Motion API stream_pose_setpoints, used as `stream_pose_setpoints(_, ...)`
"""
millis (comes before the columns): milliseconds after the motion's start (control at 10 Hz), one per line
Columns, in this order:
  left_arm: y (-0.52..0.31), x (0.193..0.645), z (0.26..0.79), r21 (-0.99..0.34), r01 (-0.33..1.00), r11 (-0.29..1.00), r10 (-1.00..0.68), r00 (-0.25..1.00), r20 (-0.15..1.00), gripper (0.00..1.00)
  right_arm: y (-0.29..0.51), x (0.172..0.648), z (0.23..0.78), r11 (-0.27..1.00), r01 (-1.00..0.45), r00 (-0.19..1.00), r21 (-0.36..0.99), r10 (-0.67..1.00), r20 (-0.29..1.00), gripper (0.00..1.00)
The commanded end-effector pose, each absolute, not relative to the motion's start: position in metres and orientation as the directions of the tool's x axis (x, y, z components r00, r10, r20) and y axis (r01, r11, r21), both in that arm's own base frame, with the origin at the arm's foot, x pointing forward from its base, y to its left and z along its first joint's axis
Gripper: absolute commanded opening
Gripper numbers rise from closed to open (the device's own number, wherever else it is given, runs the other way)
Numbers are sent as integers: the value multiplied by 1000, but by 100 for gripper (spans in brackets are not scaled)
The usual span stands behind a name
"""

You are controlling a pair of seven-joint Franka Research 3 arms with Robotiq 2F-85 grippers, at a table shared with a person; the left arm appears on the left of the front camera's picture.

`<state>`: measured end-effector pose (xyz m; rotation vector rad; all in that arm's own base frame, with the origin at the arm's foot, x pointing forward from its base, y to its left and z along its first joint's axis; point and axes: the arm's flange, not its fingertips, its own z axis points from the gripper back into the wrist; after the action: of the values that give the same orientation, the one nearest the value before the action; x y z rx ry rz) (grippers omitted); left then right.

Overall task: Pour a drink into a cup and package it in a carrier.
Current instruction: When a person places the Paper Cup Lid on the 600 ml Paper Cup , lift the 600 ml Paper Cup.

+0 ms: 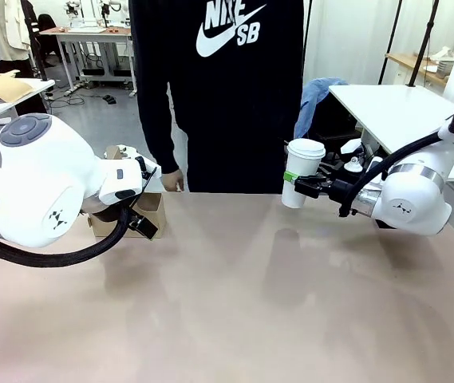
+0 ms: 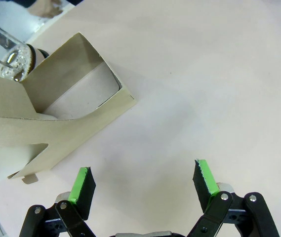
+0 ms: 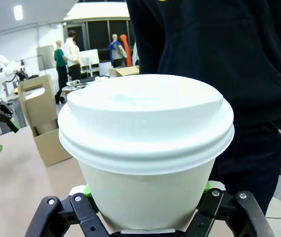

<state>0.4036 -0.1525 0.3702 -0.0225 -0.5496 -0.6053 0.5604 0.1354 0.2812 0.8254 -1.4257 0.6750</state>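
My right gripper [image 1: 297, 182] is shut on a white paper cup [image 1: 301, 170] with a white lid and holds it upright above the table's far right. In the right wrist view the cup [image 3: 145, 148] sits between the green pads of the right gripper [image 3: 146, 190]. The brown cardboard carrier [image 1: 153, 209] stands at the far left edge. My left gripper [image 1: 145, 225] hangs open right beside it. In the left wrist view the left gripper [image 2: 142, 182] has nothing between its pads, and the carrier [image 2: 66, 116] lies just beyond them. A glass carafe [image 2: 4, 52] with metal bands stands behind the carrier; I cannot make out the drink in it.
A person in a black hoodie stands at the far edge, one hand [image 1: 171, 180] near the carrier. The beige table [image 1: 250, 303] stretches bare between the two arms. A white side table [image 1: 394, 108] stands at the back right.
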Motion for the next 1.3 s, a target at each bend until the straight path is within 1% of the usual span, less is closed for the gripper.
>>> stream_pose_setpoints(0, -152, 404, 370, 135, 546, 827, -533, 684, 498, 100, 138, 560, 287, 565, -820, 49, 86, -80, 996, 81)
stream_pose_setpoints(1200, -152, 404, 370, 135, 546, 827, -533, 684, 498, 100, 136, 562, 283, 567, -819, 49, 82, -74, 996, 81)
